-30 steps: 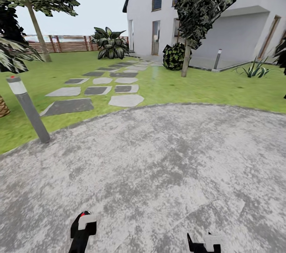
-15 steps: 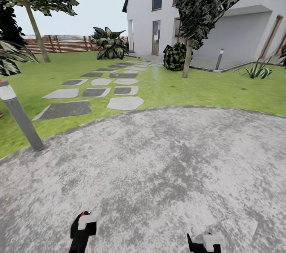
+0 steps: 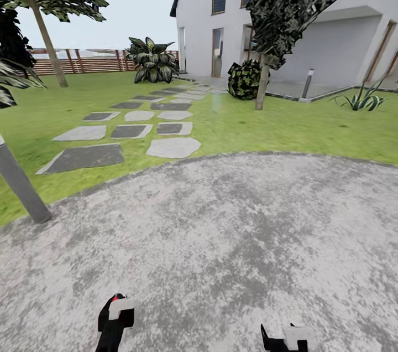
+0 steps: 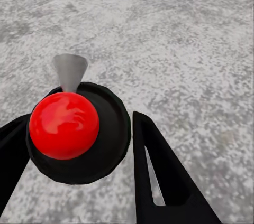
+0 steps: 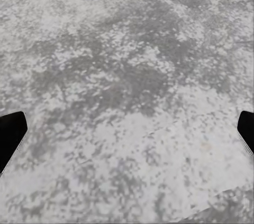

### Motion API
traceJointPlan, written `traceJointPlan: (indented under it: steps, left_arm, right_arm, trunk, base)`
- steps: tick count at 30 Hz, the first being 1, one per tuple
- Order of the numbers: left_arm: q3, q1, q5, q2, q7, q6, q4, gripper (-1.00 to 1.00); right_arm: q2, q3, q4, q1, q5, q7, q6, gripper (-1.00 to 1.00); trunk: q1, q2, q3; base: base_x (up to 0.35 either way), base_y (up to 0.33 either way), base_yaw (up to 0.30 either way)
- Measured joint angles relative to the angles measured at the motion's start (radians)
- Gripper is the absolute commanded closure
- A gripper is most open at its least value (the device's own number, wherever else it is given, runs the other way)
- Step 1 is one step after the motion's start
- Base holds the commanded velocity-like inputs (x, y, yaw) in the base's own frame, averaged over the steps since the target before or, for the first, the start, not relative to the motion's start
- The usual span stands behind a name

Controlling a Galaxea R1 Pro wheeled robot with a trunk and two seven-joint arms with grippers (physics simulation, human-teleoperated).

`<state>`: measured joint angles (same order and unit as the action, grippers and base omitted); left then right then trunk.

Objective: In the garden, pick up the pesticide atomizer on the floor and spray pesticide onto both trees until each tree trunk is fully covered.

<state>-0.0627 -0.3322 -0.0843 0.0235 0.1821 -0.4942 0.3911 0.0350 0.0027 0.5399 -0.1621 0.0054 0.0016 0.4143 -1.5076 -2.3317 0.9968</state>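
Note:
The pesticide atomizer, a black round body with a red ball top and a grey cone nozzle, sits between the black fingers of my left gripper, which is shut on it. In the head view the left gripper shows a red speck at its top, low over grey gravel. My right gripper is open over bare gravel, and its white-and-black tip shows at the lower edge. One tree trunk rises far left by the fence. The other tree trunk stands right of centre before the house.
A grey bollard leans at the gravel's left edge. Stepping stones cross the lawn toward the white house. A brown slat fence, a broad-leaf plant, a dark bush and a second bollard lie beyond.
The whole view has shifted: the bollard slid left and down and the lawn edge dropped, so the camera moved. Both grippers keep their places in the picture.

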Motion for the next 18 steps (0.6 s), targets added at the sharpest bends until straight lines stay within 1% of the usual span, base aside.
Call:
traceJointPlan:
  steps: [18]
  left_arm:
    - [0.000,0.000,0.000,0.000,0.000,-0.001,-0.001,1.00]
  right_arm:
    - [0.004,-0.005,0.003,0.000,-0.003,-0.003,0.000,-1.00]
  trunk:
    - [0.000,0.000,0.000]
  base:
    - [0.339,0.000,0.000]
